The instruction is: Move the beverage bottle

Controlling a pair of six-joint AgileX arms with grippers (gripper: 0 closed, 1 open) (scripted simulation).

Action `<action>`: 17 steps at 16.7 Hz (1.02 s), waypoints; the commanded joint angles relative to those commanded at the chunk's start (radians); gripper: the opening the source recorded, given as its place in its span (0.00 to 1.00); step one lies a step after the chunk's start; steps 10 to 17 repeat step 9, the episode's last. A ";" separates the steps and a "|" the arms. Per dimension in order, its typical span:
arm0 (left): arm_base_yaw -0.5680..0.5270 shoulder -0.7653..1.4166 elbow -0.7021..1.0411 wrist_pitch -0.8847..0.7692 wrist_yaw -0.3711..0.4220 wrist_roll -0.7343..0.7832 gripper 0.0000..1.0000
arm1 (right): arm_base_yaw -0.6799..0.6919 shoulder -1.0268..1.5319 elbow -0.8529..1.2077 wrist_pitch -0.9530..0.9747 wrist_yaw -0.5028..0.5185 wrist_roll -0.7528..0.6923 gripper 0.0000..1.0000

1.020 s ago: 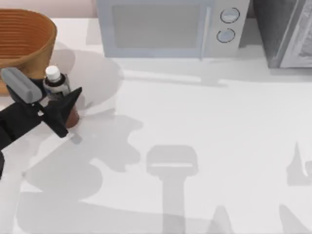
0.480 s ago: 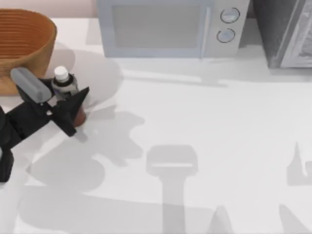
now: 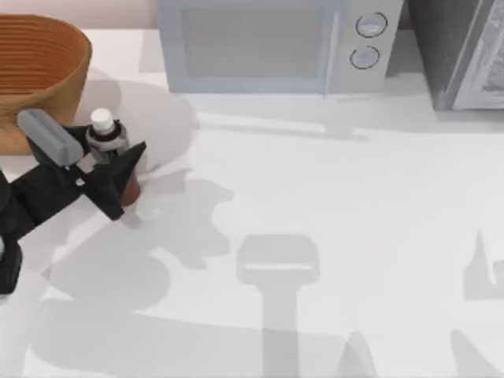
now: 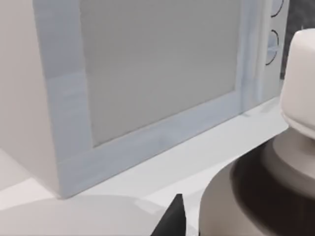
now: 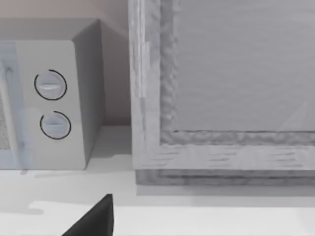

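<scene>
The beverage bottle (image 3: 106, 135) stands upright at the table's left side, with a white cap, a grey-blue band and a reddish-brown lower body. My left gripper (image 3: 130, 183) is shut on its lower body, one dark finger on each side. In the left wrist view the bottle's white cap and shoulder (image 4: 295, 113) loom close, and one dark fingertip (image 4: 171, 222) shows beside them. One dark fingertip (image 5: 94, 217) of my right gripper shows in the right wrist view, facing the back of the table.
A brown woven basket (image 3: 47, 35) sits just behind the bottle at the back left. A pale microwave (image 3: 260, 43) stands at the back centre, with a grey cabinet (image 3: 465, 47) to its right. The white tabletop (image 3: 331, 205) stretches out to the bottle's right.
My left gripper has carried the bottle a short way to the right, away from the basket. Over the last half second it has hardly moved.
</scene>
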 joint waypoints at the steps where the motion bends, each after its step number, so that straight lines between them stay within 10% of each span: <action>1: 0.000 0.000 0.000 0.000 0.000 0.000 0.83 | 0.000 0.000 0.000 0.000 0.000 0.000 1.00; 4: 0.000 0.000 0.000 0.000 0.000 0.000 1.00 | 0.000 0.000 0.000 0.000 0.000 0.000 1.00; 17: 0.000 0.000 0.000 0.000 0.000 0.000 1.00 | 0.000 0.000 0.000 0.000 0.000 0.000 1.00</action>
